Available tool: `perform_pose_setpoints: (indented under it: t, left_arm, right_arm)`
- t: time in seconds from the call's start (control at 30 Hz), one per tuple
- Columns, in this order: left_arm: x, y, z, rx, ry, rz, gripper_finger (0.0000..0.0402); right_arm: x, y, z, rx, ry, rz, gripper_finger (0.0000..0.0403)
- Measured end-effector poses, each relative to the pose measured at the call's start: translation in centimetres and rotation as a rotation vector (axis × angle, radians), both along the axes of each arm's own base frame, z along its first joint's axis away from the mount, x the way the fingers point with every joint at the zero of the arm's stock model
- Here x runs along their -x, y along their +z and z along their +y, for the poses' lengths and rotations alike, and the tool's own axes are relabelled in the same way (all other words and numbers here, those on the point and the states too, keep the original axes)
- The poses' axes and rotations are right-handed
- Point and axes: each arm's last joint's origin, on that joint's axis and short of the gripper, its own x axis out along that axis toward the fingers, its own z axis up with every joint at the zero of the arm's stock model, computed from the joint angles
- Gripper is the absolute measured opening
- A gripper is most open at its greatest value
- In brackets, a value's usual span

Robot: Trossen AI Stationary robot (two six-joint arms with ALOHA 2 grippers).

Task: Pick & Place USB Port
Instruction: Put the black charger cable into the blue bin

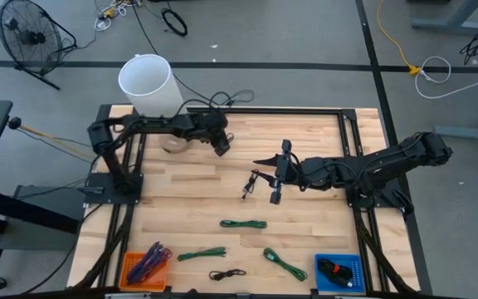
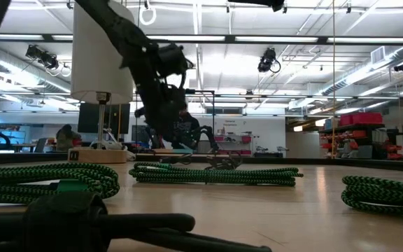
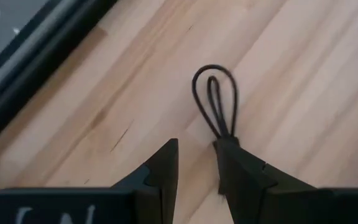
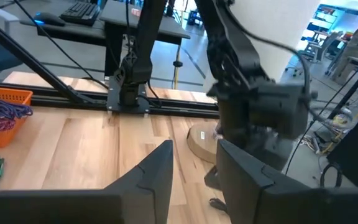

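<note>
USB cable (image 1: 251, 178): a thin black cable folded in a loop, lying on the bare wood of the table (image 1: 189, 199), away from the lamp (image 1: 148, 83) on the side toward the right arm.
Left hand (image 3: 196, 146): hovering between the lamp's round wooden base (image 1: 173, 146) and the cable, fingers standing apart with nothing between them.
Right hand (image 4: 194, 146): reaching in from the far side of the cable, pointing toward the lamp, fingers likewise apart and clamping nothing.
Farther out: green cable bundles (image 1: 243, 223) are lying well apart from the lamp, and beyond them the orange bin (image 1: 127, 278) and blue bin (image 1: 355, 264) are sitting at the table edge farthest from it.
Risk, collision: both hands are working close together beside the lamp base, so an advance by either could be knocking the other arm or the lamp.
Risk, grip: the loop is thin and flat on the wood, so fingers closing off-centre would likely be pushing it aside or pinching only one strand.
Left wrist view alone: showing the loop's shape, with its end running under one fingertip; whether they are touching I cannot tell.
Right wrist view alone: showing how near the left arm is standing ahead.
High view alone: showing the bins and the whole layout.
Low view: another black cable is lying nearest, with green coils behind it, and the USB cable is not clearly showing.
</note>
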Motion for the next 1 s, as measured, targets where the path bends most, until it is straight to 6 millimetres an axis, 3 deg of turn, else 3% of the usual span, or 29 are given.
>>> perform_pose_setpoints:
  t: [0.27,0.5,1.0]
  left_arm:
    - [-0.6,-2.8,0.6,0.039,0.014,0.032,0.0115]
    - [-1.2,-2.7,0.7,0.072,-0.003,-0.051,0.0115]
    - [-1.6,-3.0,0.0,0.116,-0.029,-0.054,0.0115]
  right_arm:
    - [0.0,0.0,0.0,-0.008,0.0,-0.003,0.0125]
    - [0.0,0.0,0.0,-0.007,-0.001,-0.003,0.0125]
    - [0.0,0.0,0.0,-0.007,-0.001,-0.003,0.0125]
